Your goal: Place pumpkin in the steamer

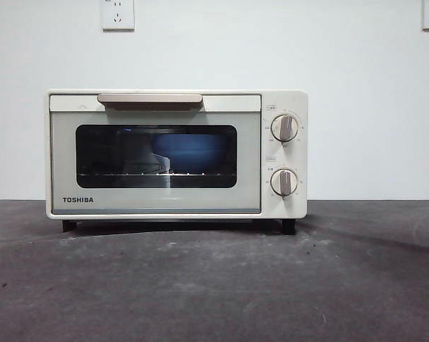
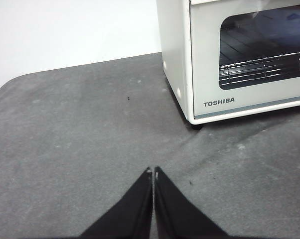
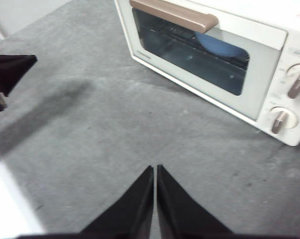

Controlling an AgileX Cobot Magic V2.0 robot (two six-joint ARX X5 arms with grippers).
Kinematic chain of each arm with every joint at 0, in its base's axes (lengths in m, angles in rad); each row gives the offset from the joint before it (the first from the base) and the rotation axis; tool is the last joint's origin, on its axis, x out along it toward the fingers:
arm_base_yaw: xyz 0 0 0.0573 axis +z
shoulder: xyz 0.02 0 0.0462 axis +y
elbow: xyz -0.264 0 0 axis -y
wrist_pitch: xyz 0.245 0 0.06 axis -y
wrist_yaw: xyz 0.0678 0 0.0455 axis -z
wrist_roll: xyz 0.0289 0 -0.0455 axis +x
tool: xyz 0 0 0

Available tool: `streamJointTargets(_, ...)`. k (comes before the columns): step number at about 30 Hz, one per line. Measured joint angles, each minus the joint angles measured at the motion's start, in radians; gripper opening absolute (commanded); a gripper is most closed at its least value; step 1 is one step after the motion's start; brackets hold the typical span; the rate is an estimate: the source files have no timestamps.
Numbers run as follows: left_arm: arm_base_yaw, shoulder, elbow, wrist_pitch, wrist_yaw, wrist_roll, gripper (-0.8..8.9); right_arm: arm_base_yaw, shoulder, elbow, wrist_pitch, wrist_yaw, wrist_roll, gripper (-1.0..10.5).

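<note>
Grey tabletop (image 1: 214, 285) carries the steamer (image 1: 175, 153), door closed. Both grippers, left (image 2: 153, 172) and right (image 3: 155, 169), hover with jaws together, empty. No pumpkin is visible anywhere.

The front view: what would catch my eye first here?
A cream-white TOSHIBA steamer stands mid-table on the dark grey table, its door shut, something blue showing through the window. Both claws wait in front of it, left claw and right claw, shut and empty.
</note>
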Motion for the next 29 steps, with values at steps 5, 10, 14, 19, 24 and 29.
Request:
streamJointTargets(5,0.0,0.0,0.0,0.0,0.0,0.0,0.18,-0.074,-0.032,0.0,0.049,0.083,-0.064,0.1)
streamJointTargets(10,0.0,0.0,0.0,0.0,0.0,0.0,0.18,-0.264,-0.128,-0.037,0.16,0.082,-0.101,0.1)
streamJointTargets(14,0.0,0.0,0.0,0.0,0.0,0.0,0.18,-0.436,-0.222,-0.142,0.29,0.083,-0.129,0.1)
streamJointTargets(19,0.0,0.0,0.0,0.0,0.0,0.0,0.18,-0.618,-0.363,-0.339,0.48,0.083,-0.162,0.1)
streamJointTargets(24,0.0,0.0,0.0,0.0,0.0,0.0,0.18,-0.767,-0.496,-0.546,0.635,0.084,-0.175,0.1)
streamJointTargets(29,0.0,0.0,0.0,0.0,0.0,0.0,0.18,-0.833,-0.605,-0.719,0.695,0.084,-0.175,0.1)
